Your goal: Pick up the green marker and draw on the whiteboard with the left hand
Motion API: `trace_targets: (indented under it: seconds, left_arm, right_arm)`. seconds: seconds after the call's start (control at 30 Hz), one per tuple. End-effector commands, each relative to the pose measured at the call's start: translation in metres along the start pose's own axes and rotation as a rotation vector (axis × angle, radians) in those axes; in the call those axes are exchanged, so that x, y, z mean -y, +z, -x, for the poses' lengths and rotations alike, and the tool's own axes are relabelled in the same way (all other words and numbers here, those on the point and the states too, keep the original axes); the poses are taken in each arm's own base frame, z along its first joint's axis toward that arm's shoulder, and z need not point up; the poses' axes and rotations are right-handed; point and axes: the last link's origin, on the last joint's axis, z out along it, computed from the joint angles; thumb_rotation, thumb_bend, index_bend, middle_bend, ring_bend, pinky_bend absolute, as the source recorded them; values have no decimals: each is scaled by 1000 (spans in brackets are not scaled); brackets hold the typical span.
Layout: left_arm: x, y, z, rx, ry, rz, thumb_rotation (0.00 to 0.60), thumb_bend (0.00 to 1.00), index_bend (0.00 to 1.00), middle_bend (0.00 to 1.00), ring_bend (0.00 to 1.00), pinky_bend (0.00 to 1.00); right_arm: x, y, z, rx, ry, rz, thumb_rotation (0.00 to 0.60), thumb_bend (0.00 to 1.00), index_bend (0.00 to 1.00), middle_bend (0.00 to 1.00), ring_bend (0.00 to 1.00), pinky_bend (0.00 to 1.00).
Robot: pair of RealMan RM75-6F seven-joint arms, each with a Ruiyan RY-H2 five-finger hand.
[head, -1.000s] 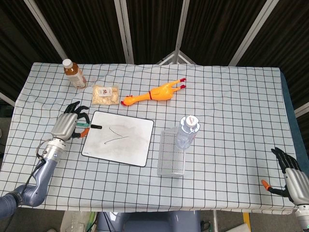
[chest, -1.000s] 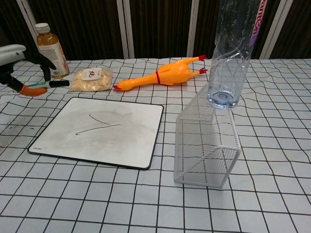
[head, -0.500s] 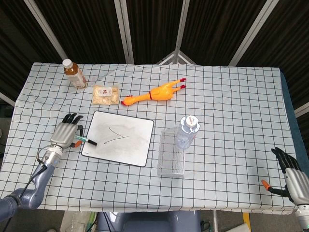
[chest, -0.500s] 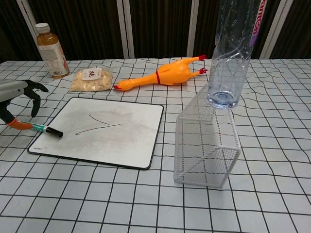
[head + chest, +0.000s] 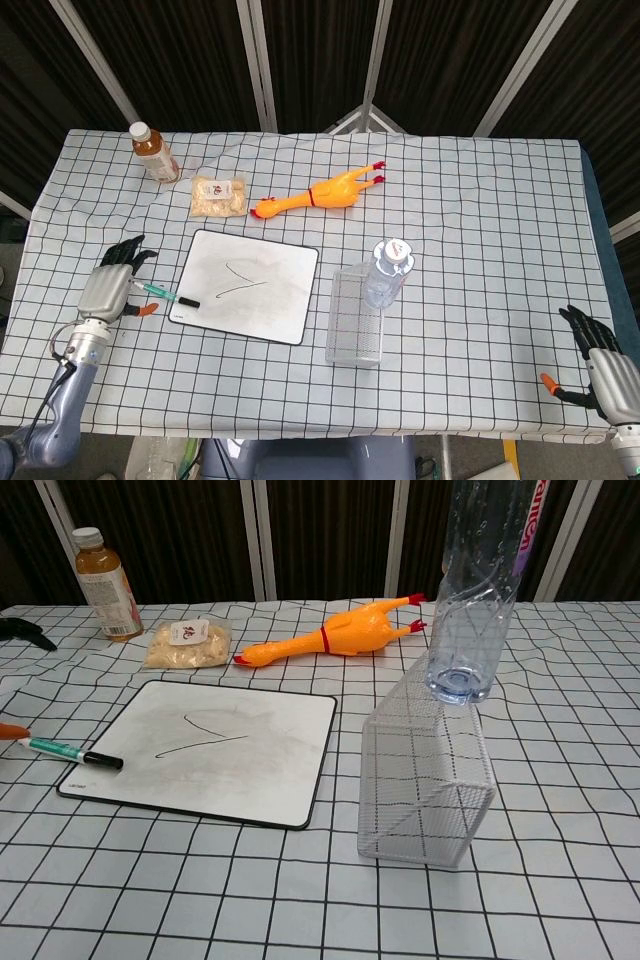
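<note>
The green marker (image 5: 165,295) (image 5: 68,751) lies flat at the whiteboard's left edge, its black cap just over the board's rim. The whiteboard (image 5: 245,285) (image 5: 210,750) carries a short black stroke. My left hand (image 5: 105,290) hovers low over the table left of the marker, fingers spread; its orange thumb tip is close to the marker's rear end, and nothing visibly grips the marker. In the chest view only the tips of this hand show at the left border. My right hand (image 5: 600,365) rests open at the table's front right corner.
A tea bottle (image 5: 153,152) (image 5: 103,584), a snack bag (image 5: 218,195) (image 5: 186,644) and a rubber chicken (image 5: 318,192) (image 5: 335,635) lie behind the board. A wire basket (image 5: 357,320) (image 5: 425,775) with a clear water bottle (image 5: 388,272) (image 5: 478,590) stands to its right.
The left hand carried the marker down from beside the board's top left corner, set it at the left edge, then drew back leftward. The right hand stayed put.
</note>
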Motion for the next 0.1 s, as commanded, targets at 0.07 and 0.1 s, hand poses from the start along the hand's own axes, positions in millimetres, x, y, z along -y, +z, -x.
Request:
trace_targets:
  seconds: [0.07, 0.1]
  left_arm:
    - [17, -65, -37, -104, -40, -43, 600, 180, 0, 0, 0, 0]
    - [20, -71, -38, -111, -23, -48, 600, 176, 0, 0, 0, 0]
  right_arm:
    - [0, 0, 1, 0, -9, 0, 600, 268, 0, 0, 0, 0]
    - [0, 0, 1, -1, -9, -1, 600, 268, 0, 0, 0, 0]
